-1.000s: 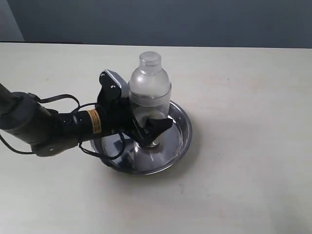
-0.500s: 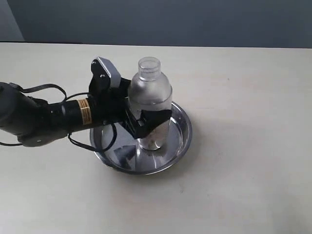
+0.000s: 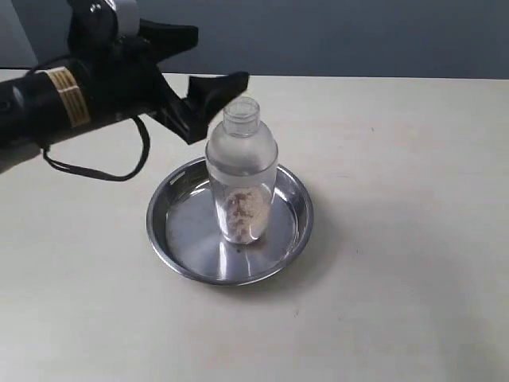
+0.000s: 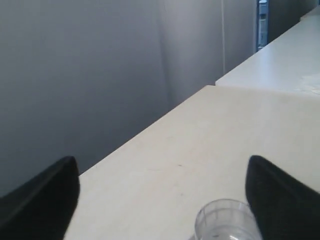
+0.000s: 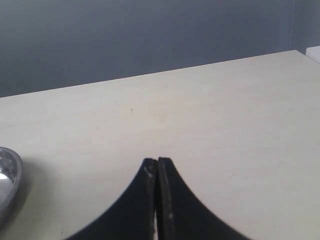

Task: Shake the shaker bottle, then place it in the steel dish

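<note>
The frosted shaker bottle [image 3: 242,175] stands upright in the middle of the steel dish [image 3: 179,243], brownish granules settled at its base. My left gripper [image 3: 211,57] hangs open above and to the left of the bottle's cap, touching nothing. In the left wrist view only the clear cap [image 4: 225,220] shows, low between the spread black fingers [image 4: 45,195]. My right gripper [image 5: 157,162] is shut on nothing over bare table; the dish's rim [image 5: 7,185] peeks in at that view's edge. The right arm is outside the exterior view.
The pale tabletop [image 3: 398,239] spreads wide around the dish. A dark grey wall [image 3: 318,36] runs along the table's far edge. The left arm's black cable [image 3: 119,171] loops down near the dish's left side.
My left gripper has left the bottle and risen up and to the left. The bottle now stands free in the dish.
</note>
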Controlling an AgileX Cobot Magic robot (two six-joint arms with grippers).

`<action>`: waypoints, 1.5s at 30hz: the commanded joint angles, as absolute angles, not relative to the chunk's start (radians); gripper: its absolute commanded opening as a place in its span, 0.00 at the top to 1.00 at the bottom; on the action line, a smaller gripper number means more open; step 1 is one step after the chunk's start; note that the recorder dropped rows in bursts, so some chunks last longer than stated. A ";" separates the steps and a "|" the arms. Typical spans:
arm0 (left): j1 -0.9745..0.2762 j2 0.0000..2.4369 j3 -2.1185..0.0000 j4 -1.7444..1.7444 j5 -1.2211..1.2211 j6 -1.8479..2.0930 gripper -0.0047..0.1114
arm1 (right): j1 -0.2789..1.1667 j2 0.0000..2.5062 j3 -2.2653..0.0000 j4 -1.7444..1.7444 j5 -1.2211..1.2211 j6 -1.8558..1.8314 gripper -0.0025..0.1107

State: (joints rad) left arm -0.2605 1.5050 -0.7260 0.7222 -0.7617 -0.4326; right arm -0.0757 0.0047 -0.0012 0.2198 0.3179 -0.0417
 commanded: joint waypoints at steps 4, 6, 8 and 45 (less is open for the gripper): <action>-0.262 1.201 -0.728 0.888 -0.393 -0.735 0.96 | -0.079 0.000 0.000 0.219 0.308 -0.044 0.99; -0.262 1.121 -0.728 0.937 -0.292 -0.830 0.95 | -0.079 0.000 0.000 0.219 0.308 -0.044 0.99; -0.262 1.040 -0.708 1.011 -0.212 -0.940 0.95 | -0.079 0.000 0.000 0.219 0.308 -0.044 0.99; -0.260 0.269 -0.060 0.559 0.218 -0.865 0.95 | -0.079 0.000 0.000 0.219 0.308 -0.044 0.99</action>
